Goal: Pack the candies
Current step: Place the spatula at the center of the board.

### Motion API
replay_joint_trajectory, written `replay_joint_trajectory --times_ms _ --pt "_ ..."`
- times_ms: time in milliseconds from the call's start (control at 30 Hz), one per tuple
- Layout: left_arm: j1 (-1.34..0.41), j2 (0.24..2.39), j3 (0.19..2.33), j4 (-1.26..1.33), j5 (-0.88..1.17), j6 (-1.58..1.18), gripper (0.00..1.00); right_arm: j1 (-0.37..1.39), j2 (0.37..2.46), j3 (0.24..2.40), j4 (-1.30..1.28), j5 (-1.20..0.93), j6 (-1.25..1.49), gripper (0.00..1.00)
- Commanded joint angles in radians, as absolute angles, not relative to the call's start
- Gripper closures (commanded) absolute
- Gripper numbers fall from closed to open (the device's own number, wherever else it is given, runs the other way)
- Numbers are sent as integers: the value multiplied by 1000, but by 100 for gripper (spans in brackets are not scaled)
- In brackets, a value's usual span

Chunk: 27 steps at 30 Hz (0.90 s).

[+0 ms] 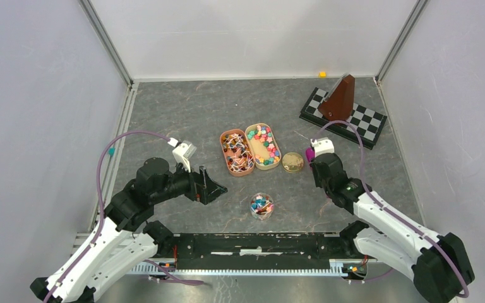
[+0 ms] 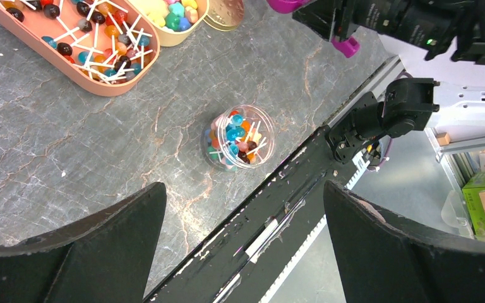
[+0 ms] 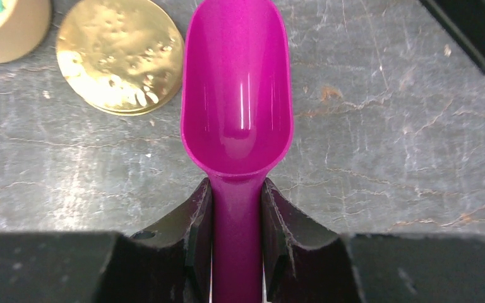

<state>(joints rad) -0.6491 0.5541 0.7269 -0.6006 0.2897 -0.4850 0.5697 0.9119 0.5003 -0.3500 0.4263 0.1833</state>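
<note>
The candies [image 1: 264, 144], tiny bright mixed-colour pieces, partly fill a tan oval tray [image 1: 276, 153] at mid-table; the left wrist view catches a few candies [image 2: 175, 12] at its top edge. My right gripper [image 3: 237, 189] is shut on the handle of a magenta scoop [image 3: 237, 95], whose empty bowl hovers over the table beside a gold lid [image 3: 121, 57]. A clear jar [image 2: 237, 136] of mixed coloured sweets stands near the front rail. My left gripper [image 2: 243, 208] hangs wide open and empty, just left of the jar and above it.
An orange-brown oval tray [image 1: 222, 144] of white-sticked sweets lies against the tan tray's left side. A chessboard [image 1: 366, 126] with a brown pyramid [image 1: 341, 98] sits at the back right. A black rail [image 1: 259, 243] runs along the near edge.
</note>
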Motion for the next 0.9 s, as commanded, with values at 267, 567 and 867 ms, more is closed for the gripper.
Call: replay_joint_trajectory --times_ms 267,567,867 --pt "-646 561 738 -598 284 -447 0 471 955 322 51 438 252 98" --pt "-646 578 740 -598 284 -446 0 417 991 262 131 376 261 78" --pt "-646 583 740 -598 284 -446 0 397 980 275 122 359 259 45"
